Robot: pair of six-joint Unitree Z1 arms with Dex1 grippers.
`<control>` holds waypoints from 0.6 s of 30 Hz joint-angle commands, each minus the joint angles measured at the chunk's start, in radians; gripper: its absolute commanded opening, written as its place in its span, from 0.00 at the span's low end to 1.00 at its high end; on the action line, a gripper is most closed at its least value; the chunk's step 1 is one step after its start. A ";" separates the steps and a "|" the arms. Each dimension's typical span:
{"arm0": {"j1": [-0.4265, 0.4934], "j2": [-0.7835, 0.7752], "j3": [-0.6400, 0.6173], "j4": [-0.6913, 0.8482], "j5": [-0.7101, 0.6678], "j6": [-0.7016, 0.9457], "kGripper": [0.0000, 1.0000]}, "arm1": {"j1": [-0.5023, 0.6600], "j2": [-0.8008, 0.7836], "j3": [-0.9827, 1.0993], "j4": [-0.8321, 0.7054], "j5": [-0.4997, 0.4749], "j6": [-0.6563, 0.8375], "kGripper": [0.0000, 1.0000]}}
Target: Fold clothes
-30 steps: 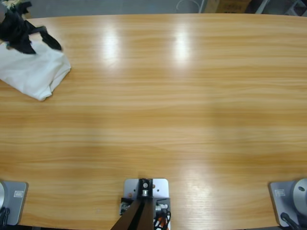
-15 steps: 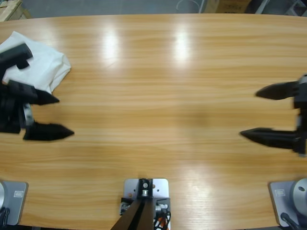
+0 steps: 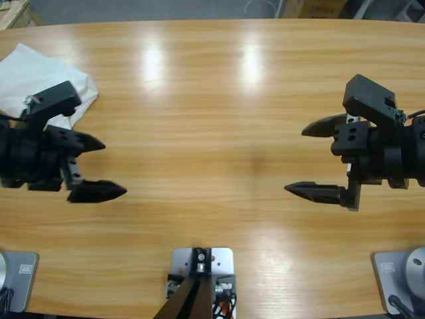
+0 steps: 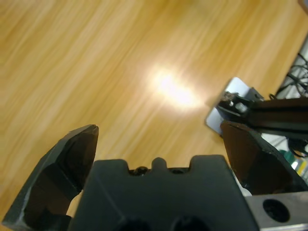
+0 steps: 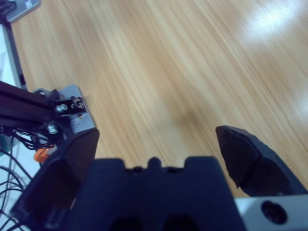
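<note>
lying crumpled at table (image 3: 219, 100) corner, white t-shirt (image 3: 33, 70), loosely bunched

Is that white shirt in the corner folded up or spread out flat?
Folded or bunched, not spread flat: the T-shirt lies as a small white bundle at the table's far left corner. How neatly cannot be told; the left gripper partly hides it.

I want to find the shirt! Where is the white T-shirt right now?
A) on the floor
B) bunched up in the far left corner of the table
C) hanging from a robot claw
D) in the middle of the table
B: in the high view the white T-shirt lies bunched at the table's far left corner, and both open grippers hold nothing.
</note>
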 commanded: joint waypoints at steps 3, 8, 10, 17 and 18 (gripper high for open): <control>-0.007 -0.043 0.073 -0.057 0.210 -0.012 0.98 | 0.011 -0.017 0.039 -0.004 -0.008 -0.012 1.00; -0.007 -0.178 0.110 -0.014 0.213 -0.070 0.98 | 0.011 -0.007 0.040 -0.008 0.003 -0.012 1.00; -0.007 -0.183 0.112 -0.016 0.213 -0.069 0.98 | 0.011 0.010 0.040 -0.013 0.004 -0.015 1.00; -0.007 -0.122 0.112 -0.043 0.207 -0.059 0.98 | 0.011 0.073 0.068 -0.091 0.011 -0.056 1.00; -0.007 -0.121 0.113 -0.044 0.206 -0.059 0.98 | 0.011 0.076 0.081 -0.118 0.010 -0.075 1.00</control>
